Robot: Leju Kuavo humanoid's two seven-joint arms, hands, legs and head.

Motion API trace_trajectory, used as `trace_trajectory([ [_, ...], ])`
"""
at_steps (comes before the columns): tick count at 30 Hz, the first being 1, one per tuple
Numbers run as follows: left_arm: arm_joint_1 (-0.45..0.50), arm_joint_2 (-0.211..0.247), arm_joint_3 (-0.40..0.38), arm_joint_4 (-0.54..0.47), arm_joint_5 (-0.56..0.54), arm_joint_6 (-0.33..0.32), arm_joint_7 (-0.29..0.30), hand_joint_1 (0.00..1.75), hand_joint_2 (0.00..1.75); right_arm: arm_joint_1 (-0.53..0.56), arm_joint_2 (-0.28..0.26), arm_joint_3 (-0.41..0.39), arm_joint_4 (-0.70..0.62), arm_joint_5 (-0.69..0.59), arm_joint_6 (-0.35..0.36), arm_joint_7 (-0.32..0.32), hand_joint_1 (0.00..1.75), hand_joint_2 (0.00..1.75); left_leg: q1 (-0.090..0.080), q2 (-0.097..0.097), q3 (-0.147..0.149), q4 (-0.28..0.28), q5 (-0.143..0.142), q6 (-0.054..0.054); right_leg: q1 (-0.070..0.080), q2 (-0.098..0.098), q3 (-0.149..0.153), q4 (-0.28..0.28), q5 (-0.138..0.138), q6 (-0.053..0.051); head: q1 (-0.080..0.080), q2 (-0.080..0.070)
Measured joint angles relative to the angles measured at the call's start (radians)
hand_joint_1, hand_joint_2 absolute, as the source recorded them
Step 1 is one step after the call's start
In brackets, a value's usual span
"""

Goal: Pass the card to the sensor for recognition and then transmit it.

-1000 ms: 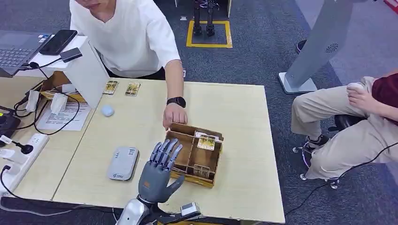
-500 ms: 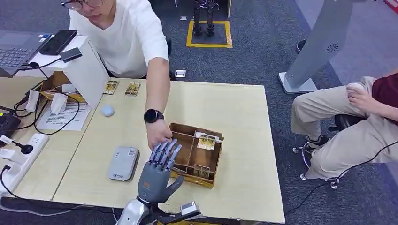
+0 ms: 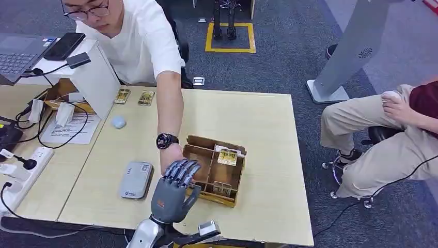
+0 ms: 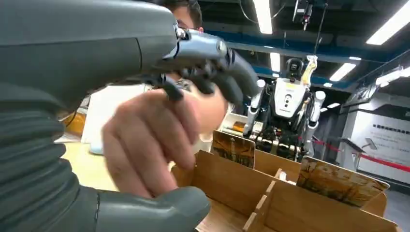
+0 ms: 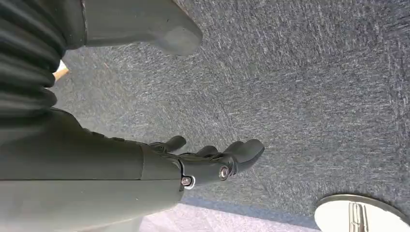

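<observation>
We see the box (image 3: 214, 168) near the middle of the tabletop (image 3: 258, 124), toward its front edge, with a card (image 3: 228, 156) in its far right compartment and another (image 3: 222, 189) upright in the near one. The sensor (image 3: 135, 180) lies left of the box, by the front edge. Our left hand (image 3: 171, 192) sits between sensor and box, a person's hand (image 3: 170, 156) just behind its fingers (image 3: 182, 171). Two cards (image 3: 134, 97) lie at the far edge.
</observation>
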Motion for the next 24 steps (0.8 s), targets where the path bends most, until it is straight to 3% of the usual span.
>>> trace_trajectory([
  [1,0.0,0.0,0.0,0.0,0.002,0.0,-0.003,0.28,1.75,0.0,0.0,0.0,0.0,0.0,0.0,0.0,0.0,1.75,0.0,0.0,0.0,0.0,0.0,0.0,0.0,0.0,0.0,0.0,0.0,0.0,0.0,0.0],
  [9,0.0,0.0,0.0,0.0,0.005,0.0,-0.003,0.28,1.75,0.0,0.0,0.0,0.0,0.0,0.0,0.0,0.0,1.75,0.0,0.0,0.0,0.0,0.0,0.0,0.0,0.0,0.0,0.0,0.0,0.0,0.0,0.0],
  [10,0.0,0.0,0.0,0.0,0.005,0.0,-0.003,0.14,1.75,0.0,0.0,0.0,0.0,0.0,0.0,0.0,0.0,1.75,0.0,0.0,0.0,0.0,0.0,0.0,0.0,0.0,0.0,0.0,0.0,0.0,0.0,0.0],
  [13,0.0,0.0,0.0,0.0,0.004,0.0,-0.003,0.0,1.75,0.0,0.001,0.0,0.0,0.0,0.0,0.0,0.0,1.75,0.0,0.0,0.0,0.0,0.0,0.0,0.0,0.0,0.0,0.0,0.0,0.0,0.0,0.0],
  [24,0.0,0.0,0.001,0.0,0.006,0.0,-0.005,0.0,1.75,0.0,0.002,0.0,0.0,-0.002,0.0,0.0,0.0,1.75,0.0,0.0,0.0,0.0,0.0,0.0,0.0,0.0,0.0,0.0,0.0,0.0,0.0,0.0],
])
